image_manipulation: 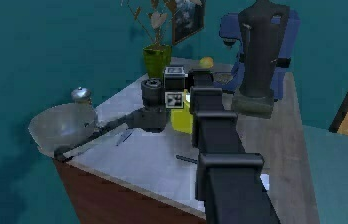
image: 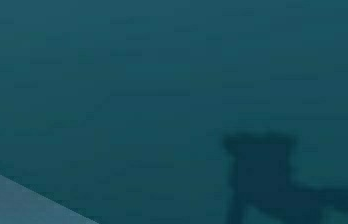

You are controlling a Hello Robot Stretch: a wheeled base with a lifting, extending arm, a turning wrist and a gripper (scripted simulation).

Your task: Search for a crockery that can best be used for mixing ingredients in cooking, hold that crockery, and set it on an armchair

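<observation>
In the arm side view a grey, glassy bowl [image_manipulation: 54, 124] is held in the air at the left corner of a pale tabletop [image_manipulation: 152, 160]. My arm rises from the bottom edge, with two white marked squares at its far end. Left of them is the gripper's dark body, and its thin fingers [image_manipulation: 100, 132] slant down-left toward the bowl's rim. The gripper [image_manipulation: 82, 141] ends at the bowl, and its fingers grip the rim, so it holds the bowl.
On the table stand a plant in a yellow-green pot [image_manipulation: 157, 55], a dark coffee machine [image_manipulation: 258, 55], a yellow-green block [image_manipulation: 182, 121] and a small round object [image_manipulation: 80, 94]. The table's wooden side [image_manipulation: 112, 195] faces me. The forward view has a teal wall [image: 132, 90] close ahead.
</observation>
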